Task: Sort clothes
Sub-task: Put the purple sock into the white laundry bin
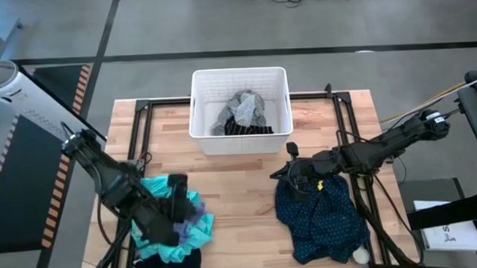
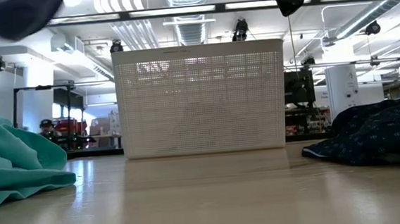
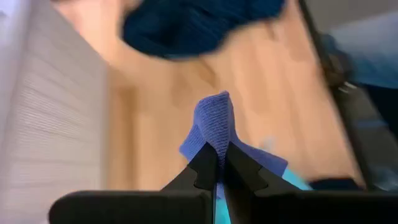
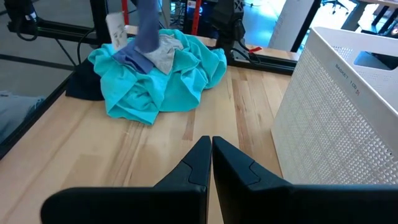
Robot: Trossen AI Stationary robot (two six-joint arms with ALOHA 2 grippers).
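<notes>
My left gripper (image 3: pixel 217 163) is shut on a purple piece (image 3: pixel 214 124) over the pile at the table's near left. In that pile a teal shirt (image 1: pixel 195 223) lies with a grey piece (image 4: pixel 164 53) on it, over dark shorts (image 1: pixel 170 265). My right gripper (image 4: pixel 210 147) is shut and empty, above the far edge of the navy white-dotted garment (image 1: pixel 321 215), which lies rumpled at the near right. More grey pieces (image 1: pixel 244 108) and black striped socks (image 1: pixel 242 129) lie in the white basket (image 1: pixel 199 111). My left gripper pinches a bunched fold of the purple piece (image 3: pixel 216 144) between its two fingers, and a hump of the cloth stands out past the fingertips. In the right wrist view the piece (image 4: pixel 147 31) rises from the pile, its lower end (image 4: pixel 129 60) clear of the teal shirt.
The white basket (image 2: pixel 200 98) stands at the middle of the far edge. Bare wood (image 1: pixel 241 205) lies between the two clothes piles. A black frame (image 1: pixel 143 129) runs along the table's sides. A white tag (image 1: pixel 360 255) shows at the navy garment's near corner.
</notes>
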